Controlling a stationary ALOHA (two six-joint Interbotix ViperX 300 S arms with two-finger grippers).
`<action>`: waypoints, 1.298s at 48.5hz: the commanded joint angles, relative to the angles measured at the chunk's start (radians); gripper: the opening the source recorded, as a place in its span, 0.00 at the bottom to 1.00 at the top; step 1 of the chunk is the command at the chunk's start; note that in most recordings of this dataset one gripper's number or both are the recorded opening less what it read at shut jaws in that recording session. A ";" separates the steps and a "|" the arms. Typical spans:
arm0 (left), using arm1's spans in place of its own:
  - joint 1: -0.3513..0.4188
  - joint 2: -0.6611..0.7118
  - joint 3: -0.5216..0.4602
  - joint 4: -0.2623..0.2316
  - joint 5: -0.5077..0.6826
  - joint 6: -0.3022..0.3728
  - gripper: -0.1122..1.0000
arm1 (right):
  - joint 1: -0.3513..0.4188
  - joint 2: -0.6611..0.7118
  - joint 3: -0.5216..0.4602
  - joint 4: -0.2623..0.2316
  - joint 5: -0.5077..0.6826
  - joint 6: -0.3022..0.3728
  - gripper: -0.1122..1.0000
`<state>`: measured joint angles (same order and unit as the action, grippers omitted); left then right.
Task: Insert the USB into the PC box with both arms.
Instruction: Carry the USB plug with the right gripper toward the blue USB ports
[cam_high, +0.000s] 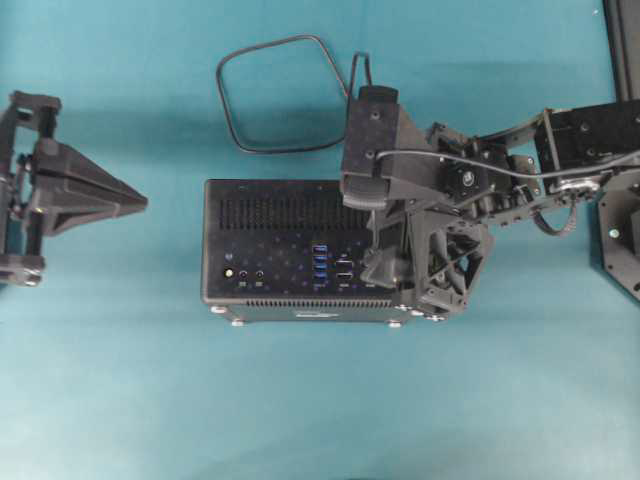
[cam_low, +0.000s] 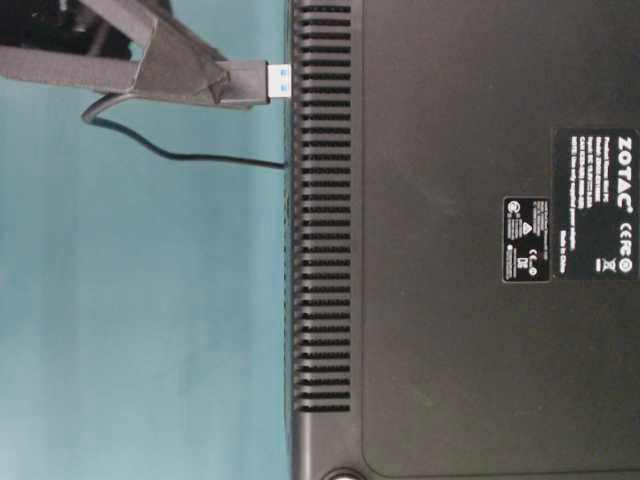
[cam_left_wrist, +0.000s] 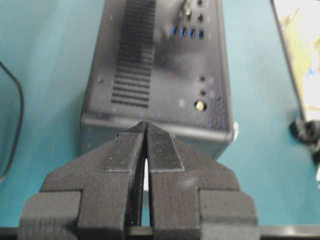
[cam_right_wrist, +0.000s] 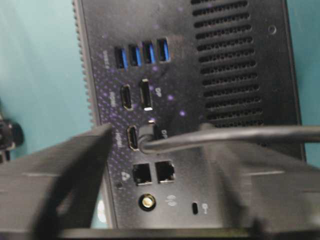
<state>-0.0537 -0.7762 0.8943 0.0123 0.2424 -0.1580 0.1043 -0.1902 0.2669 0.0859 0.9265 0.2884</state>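
Observation:
The PC box lies in the middle of the teal table, ports facing up, with a row of blue ports. My right gripper hangs over its right part. In the right wrist view the right gripper is open, its fingers wide apart on either side of the USB plug. The plug stands at the ported face beside an HDMI slot. From the table-level view its blue tip meets the box. The USB cable loops behind the box. My left gripper is shut and empty, left of the box.
The right arm's links reach in from the right edge, beside its base. A black frame post stands at the far right corner. In the left wrist view a pale object lies to the right of the box.

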 joint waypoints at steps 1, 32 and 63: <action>-0.002 0.012 -0.034 0.003 0.000 0.029 0.10 | 0.002 -0.006 -0.028 0.005 -0.002 -0.012 0.61; -0.002 -0.032 -0.037 0.003 -0.025 0.141 0.10 | -0.002 0.002 -0.071 -0.029 0.035 -0.008 0.19; -0.002 -0.035 -0.026 0.002 -0.020 0.117 0.49 | -0.008 0.067 -0.153 -0.094 0.055 -0.012 0.19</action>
<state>-0.0537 -0.8084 0.8897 0.0123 0.2270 -0.0414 0.1012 -0.1197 0.1442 0.0077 0.9894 0.2884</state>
